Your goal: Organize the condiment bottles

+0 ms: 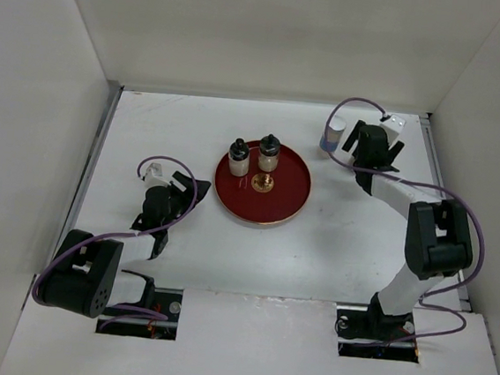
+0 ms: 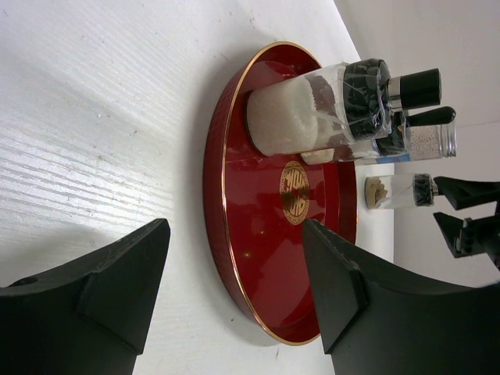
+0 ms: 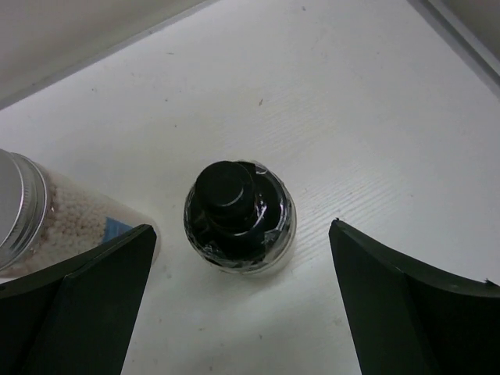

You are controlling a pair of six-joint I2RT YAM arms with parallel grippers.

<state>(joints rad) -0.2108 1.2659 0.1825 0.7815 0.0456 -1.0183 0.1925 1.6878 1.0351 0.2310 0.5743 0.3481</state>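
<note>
Nearest, the left gripper (image 2: pixel 236 228) sits at about 8 o'clock from the red tray (image 1: pixel 285 195), jaws wide and empty, with bare tabletop (image 1: pixel 341 249) all around it. A first shaker (image 1: pixel 239 158) and a second shaker (image 1: pixel 269 154) stand close together near the tray's 11 to 12 o'clock rim. Farther off at 2 o'clock, near the tabletop's far edge, the right gripper (image 3: pixel 240 228) has its jaws spread wide around a third shaker (image 3: pixel 238 211), clear of it. The white cylinder (image 1: pixel 332 135) stands just beside one jaw, perhaps touching.

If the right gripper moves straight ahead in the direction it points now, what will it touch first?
Probably the black cap of the glass shaker, which stands centred between the open fingers of the right gripper; depth is unclear.
</note>
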